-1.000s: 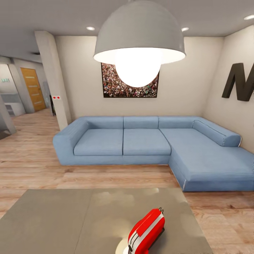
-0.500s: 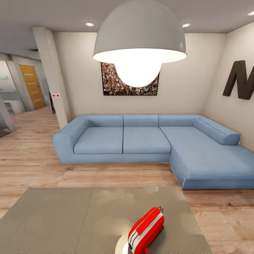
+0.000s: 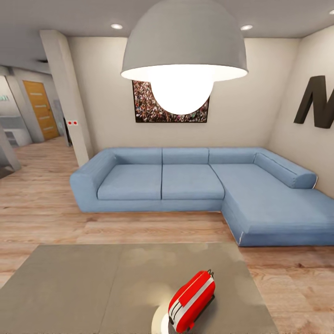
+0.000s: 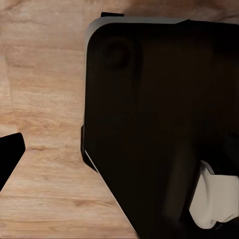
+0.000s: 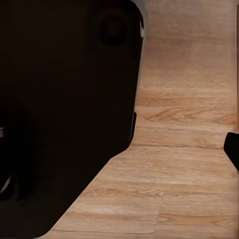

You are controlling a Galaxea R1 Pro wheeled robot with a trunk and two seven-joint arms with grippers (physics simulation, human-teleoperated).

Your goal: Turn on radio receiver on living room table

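The red radio receiver (image 3: 192, 301) with white trim lies tilted on the glossy grey table (image 3: 79, 287), near its front right in the head view. Its dial side faces down toward me and is partly cut off by the frame's lower edge. In the left wrist view one dark fingertip (image 4: 10, 155) shows at the picture's edge over the wood floor; the other is lost against my dark base (image 4: 159, 124). The right wrist view likewise shows a single fingertip (image 5: 232, 149) at the edge beside my base (image 5: 64, 114). Nothing is held in either gripper.
A blue corner sofa (image 3: 195, 185) stands beyond the table across a strip of plank floor (image 3: 139, 229). A white dome pendant lamp (image 3: 183, 51) hangs above the table. A pillar (image 3: 67, 97) and a hallway with an orange door (image 3: 41, 109) lie at the left.
The whole head view has shifted slightly: the lamp looms larger and the radio sits a bit higher in the picture, so the camera has moved. Nothing in the room has moved.
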